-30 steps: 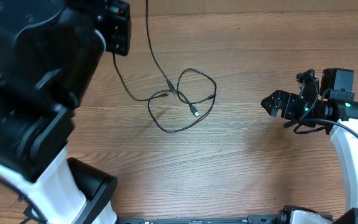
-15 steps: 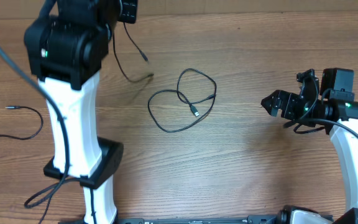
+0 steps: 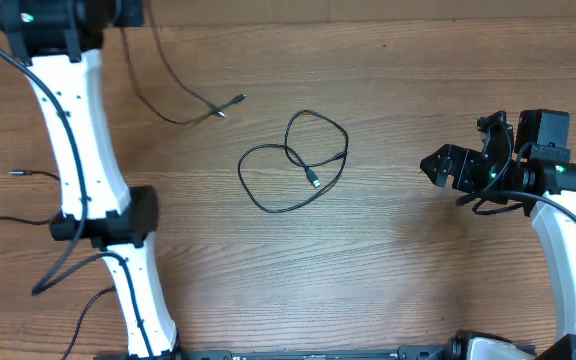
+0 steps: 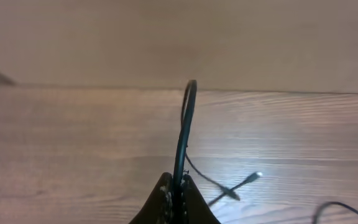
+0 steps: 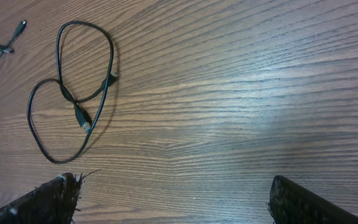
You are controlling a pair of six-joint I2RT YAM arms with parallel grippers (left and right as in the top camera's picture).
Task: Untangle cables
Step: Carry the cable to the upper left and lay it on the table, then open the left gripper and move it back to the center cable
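My left gripper (image 4: 178,184) is shut on a thin black cable (image 4: 188,112) and holds it raised at the table's far left corner (image 3: 128,14). That cable hangs down to the table and ends in a silvery plug (image 3: 236,99), apart from the others. A second black cable (image 3: 293,160) lies coiled in two crossing loops at the table's middle, its plug (image 3: 314,181) inside the loop. It also shows in the right wrist view (image 5: 107,74). A third thin cable (image 3: 43,178) lies at the left edge. My right gripper (image 5: 173,186) is open and empty, right of the loops (image 3: 434,166).
The left arm's white links and black base (image 3: 103,215) stand along the table's left side, with thicker black robot wiring (image 3: 63,275) trailing beside them. The right arm (image 3: 568,230) occupies the right edge. The table is bare wood.
My left arm has swung down and back to the far left corner, dragging its cable out of the loops. That cable's plug now lies left of the coiled cable. The right arm has not moved.
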